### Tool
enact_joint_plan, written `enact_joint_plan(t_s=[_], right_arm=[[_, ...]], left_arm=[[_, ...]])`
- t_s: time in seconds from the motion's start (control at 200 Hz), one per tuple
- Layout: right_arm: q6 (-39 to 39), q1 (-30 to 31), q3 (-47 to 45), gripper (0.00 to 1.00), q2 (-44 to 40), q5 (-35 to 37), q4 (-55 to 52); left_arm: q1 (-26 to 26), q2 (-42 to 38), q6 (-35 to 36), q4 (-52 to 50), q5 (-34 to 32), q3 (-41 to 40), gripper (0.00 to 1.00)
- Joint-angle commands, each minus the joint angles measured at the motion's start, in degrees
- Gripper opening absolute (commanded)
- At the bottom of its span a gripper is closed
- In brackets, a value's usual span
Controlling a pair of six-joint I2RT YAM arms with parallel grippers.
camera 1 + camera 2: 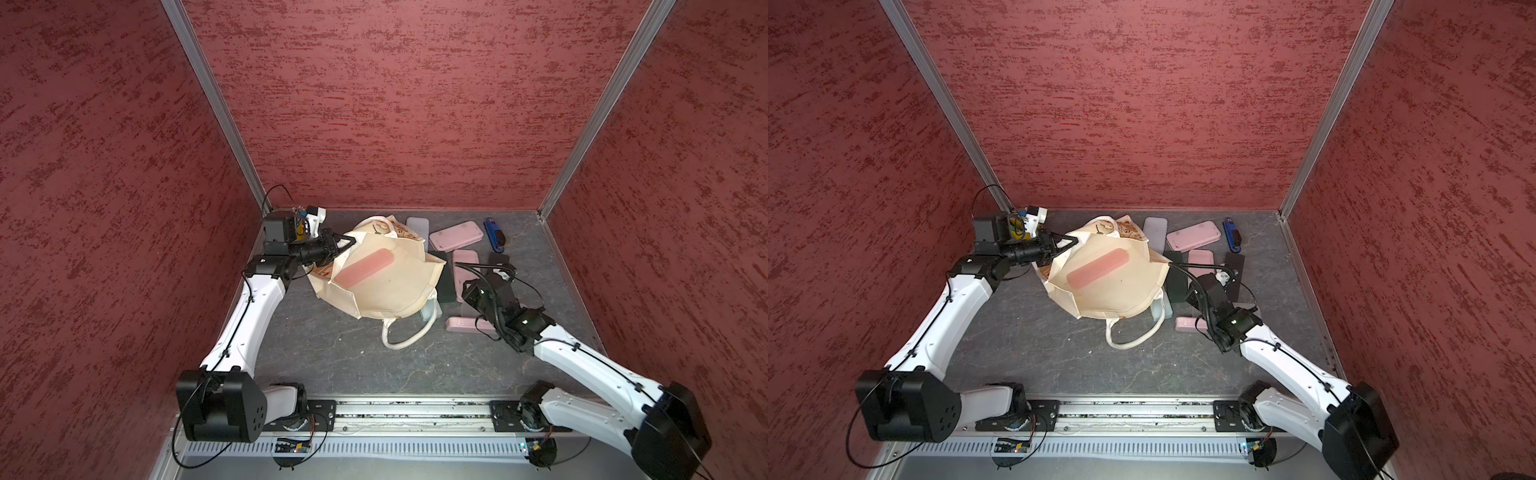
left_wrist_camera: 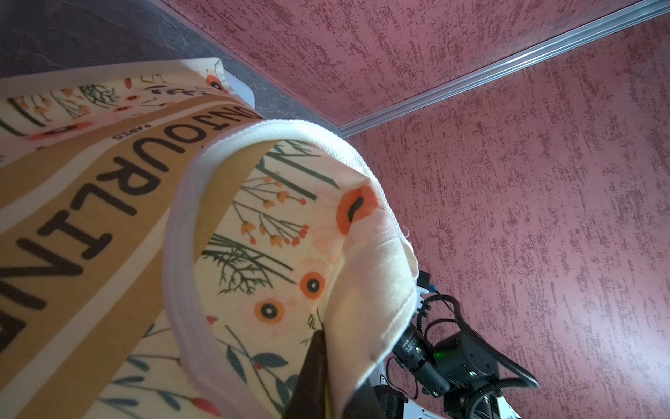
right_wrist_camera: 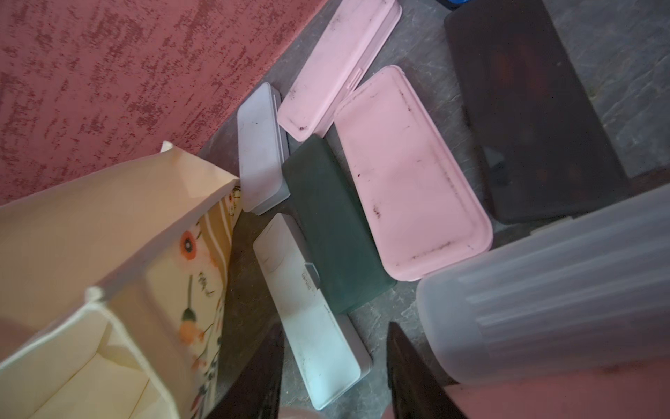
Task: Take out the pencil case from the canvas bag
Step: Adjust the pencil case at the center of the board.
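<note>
**Where everything's sitting right now**

The canvas bag point(image 1: 399, 291) lies mid-table with its mouth open, and a pencil case point(image 1: 363, 268) lies inside, toward its left. The handle point(image 1: 405, 341) trails out front. A bunch of other cases point(image 1: 456, 235) crowd just right of the bag and behind it.

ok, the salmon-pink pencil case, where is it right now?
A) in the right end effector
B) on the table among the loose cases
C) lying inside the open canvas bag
C: in both top views the salmon-pink pencil case lies on the inner cloth of the canvas bag, its rim pinched by the left end effector; the right end effector is open outside it.
</note>
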Motion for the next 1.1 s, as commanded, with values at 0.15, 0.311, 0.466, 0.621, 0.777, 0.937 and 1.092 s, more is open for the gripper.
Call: enact_joint_plan(t_s=[0.15, 0.311, 0.466, 0.621, 0.777, 0.937, 1.092], right_arm=[[-3.9, -3.9, -0.2, 0.47, 4.1, -14.2, 2.9], [-0.9, -4.0, -4.8, 0.45, 1.9, -17.6, 3.1], [1.6, -3.9, -8.8, 0.44, -0.9, -19.4, 3.3], [2.5, -3.9, -10.2, 0.44, -4.2, -18.9, 2.0], [-1.8, -3.9, -6.6, 0.43, -5.2, -17.8, 0.9], [-11.1, -3.8, -0.7, 0.43, -7.2, -21.4, 3.5], [-17.2, -3.8, 1.6, 0.40, -11.4, -28.4, 11.1]], left_arm=[[1.7, -0.7, -3.1, 5.0, 3.9, 2.5, 0.03], [2.3, -0.8, -3.0, 5.3, 4.0, 3.0, 0.03], [2.8, -0.6, -3.1, 5.4, 4.8, 2.9, 0.04], [2.9, -0.4, -3.4, 5.8, 5.2, 3.1, 0.03], [2.9, -0.1, -4.9, 7.2, 5.2, 3.0, 0.03], [3.0, 0.1, -5.7, 7.0, 5.1, 3.7, 0.03], [2.8, 0.0, -5.2, 5.7, 4.1, 3.7, 0.03]])
